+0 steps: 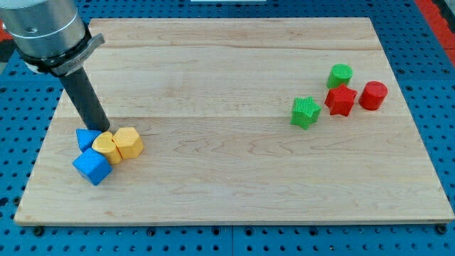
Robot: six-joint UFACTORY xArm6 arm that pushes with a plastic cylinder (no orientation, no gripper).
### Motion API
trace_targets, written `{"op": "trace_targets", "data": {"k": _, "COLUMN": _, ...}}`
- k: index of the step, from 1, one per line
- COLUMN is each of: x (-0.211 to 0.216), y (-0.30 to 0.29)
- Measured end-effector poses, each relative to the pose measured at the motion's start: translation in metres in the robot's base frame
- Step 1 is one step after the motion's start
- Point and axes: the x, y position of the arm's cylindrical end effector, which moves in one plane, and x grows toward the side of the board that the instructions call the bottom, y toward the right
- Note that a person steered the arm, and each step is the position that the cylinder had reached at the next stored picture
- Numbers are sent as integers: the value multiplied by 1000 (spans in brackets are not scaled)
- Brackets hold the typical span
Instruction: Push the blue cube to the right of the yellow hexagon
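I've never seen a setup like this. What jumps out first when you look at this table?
The big metal arm at the view's top left, its dark rod ending at my tip, right against a tight huddle of blue and yellow blocks: a blue cube, another blue block, a yellow round block and a yellow hexagon. Far right sit two green and two red blocks.

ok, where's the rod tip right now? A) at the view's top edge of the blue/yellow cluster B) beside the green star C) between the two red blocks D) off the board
A: my tip sits just above the blue block and the yellow blocks, far from the green and red ones.
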Motion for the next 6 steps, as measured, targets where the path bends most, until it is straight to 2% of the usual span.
{"op": "trace_targets", "data": {"k": 2, "x": 1, "y": 2}}
{"op": "trace_targets", "data": {"k": 3, "x": 4, "y": -53}}
{"op": "trace_targets", "data": {"k": 4, "x": 49, "y": -65}}
{"op": "trace_targets", "data": {"k": 5, "x": 86, "y": -5}}
{"op": "trace_targets", "data": {"k": 6, "x": 73, "y": 47}}
